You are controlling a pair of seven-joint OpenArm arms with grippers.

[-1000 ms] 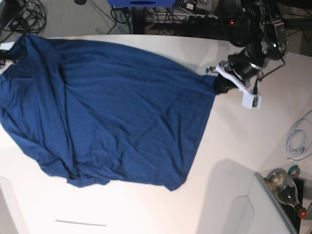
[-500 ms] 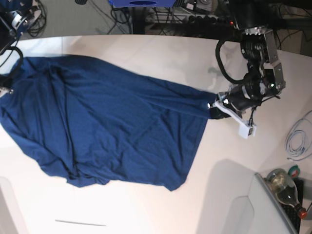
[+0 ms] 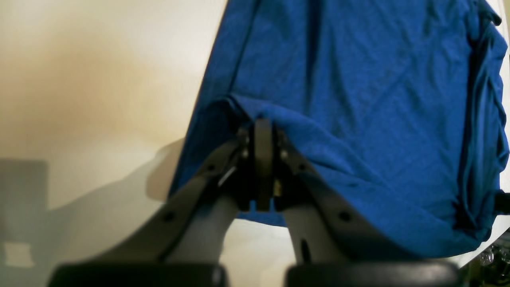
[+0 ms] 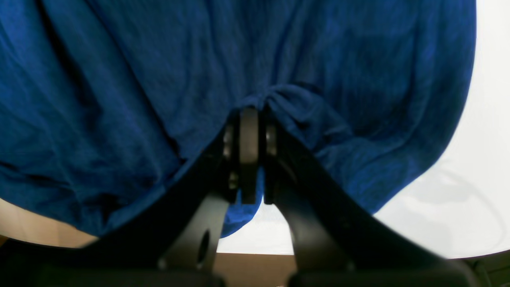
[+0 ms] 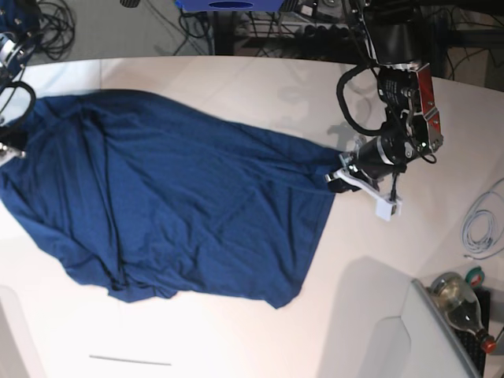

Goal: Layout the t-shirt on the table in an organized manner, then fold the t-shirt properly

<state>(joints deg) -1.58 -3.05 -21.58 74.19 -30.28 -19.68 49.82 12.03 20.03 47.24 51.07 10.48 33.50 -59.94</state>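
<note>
Left pincer [image 5: 340, 178] is pinching a bunched edge of the t-shirt [image 5: 181, 205], jaws pressed together on the cloth; in your left wrist view that same pincer [image 3: 257, 133] bites a small ridge of fabric that tents up from the counter [image 5: 378, 307]. At the 3 o'clock side of the base view this grip draws the cloth into a taut point, which I judge is meant to stretch the shirt flat. Your right pincer [image 4: 249, 119] is likewise clamped on a gathered fold, and it sits at about 9 o'clock in the base view, mostly out of frame. Between the two grips the t-shirt lies spread across the middle of the counter, still wrinkled, with a rumpled lower hem toward 6 o'clock. You look to be in the laying-out stage; no fold is made yet.
</note>
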